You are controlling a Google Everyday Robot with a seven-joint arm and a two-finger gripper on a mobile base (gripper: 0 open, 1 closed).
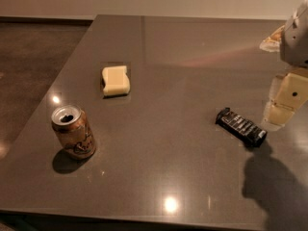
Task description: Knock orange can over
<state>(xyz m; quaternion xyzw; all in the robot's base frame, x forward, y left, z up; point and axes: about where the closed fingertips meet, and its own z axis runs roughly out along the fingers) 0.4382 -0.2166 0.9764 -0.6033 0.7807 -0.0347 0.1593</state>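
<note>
The orange can (73, 132) was seen upright on the worktop (192, 57), well apart from the gripper (280, 109), which perhaps hovered beside the black bar (240, 127), its grip open; the knocking-over was judged wholly undone.

My gripper (278, 110) hangs at the right edge of the table (192, 52), with the black bar (240, 126) just beside it, lying across the straight line to the orange can (73, 131). Past the bar I see bare tabletop; the pale yellow block (115, 81) sits farther back, off that line.
</note>
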